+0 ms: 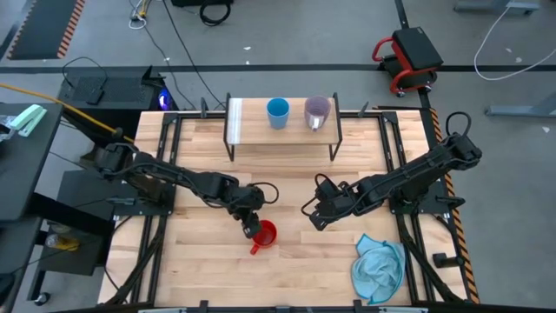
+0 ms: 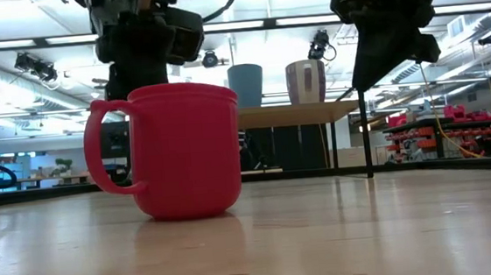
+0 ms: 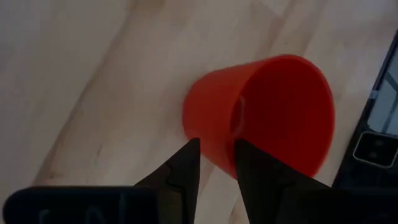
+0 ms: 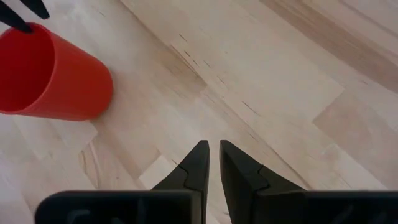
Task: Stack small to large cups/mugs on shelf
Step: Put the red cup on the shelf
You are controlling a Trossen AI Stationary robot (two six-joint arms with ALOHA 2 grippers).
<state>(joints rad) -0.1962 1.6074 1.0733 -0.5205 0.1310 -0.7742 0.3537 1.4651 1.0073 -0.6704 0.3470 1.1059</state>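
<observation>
A red mug stands upright on the tabletop, its handle toward the near edge. My left gripper is just over the mug's far-left side, fingers a little apart; the left wrist view shows the mug's wall past them. My right gripper is slightly open and empty, to the right of the mug, and hangs over bare wood. A light blue cup and a purple-grey mug stand side by side on the shelf. My left gripper's fingertips stand at the red mug's rim on its far-left side, slanting down from above. I cannot tell whether they touch it. The mug rests on its base on the table.
A light blue cloth lies crumpled at the near right of the table. The shelf stands at the far middle on black legs, with a white strip at its left end. Bare wood lies between the shelf and both grippers.
</observation>
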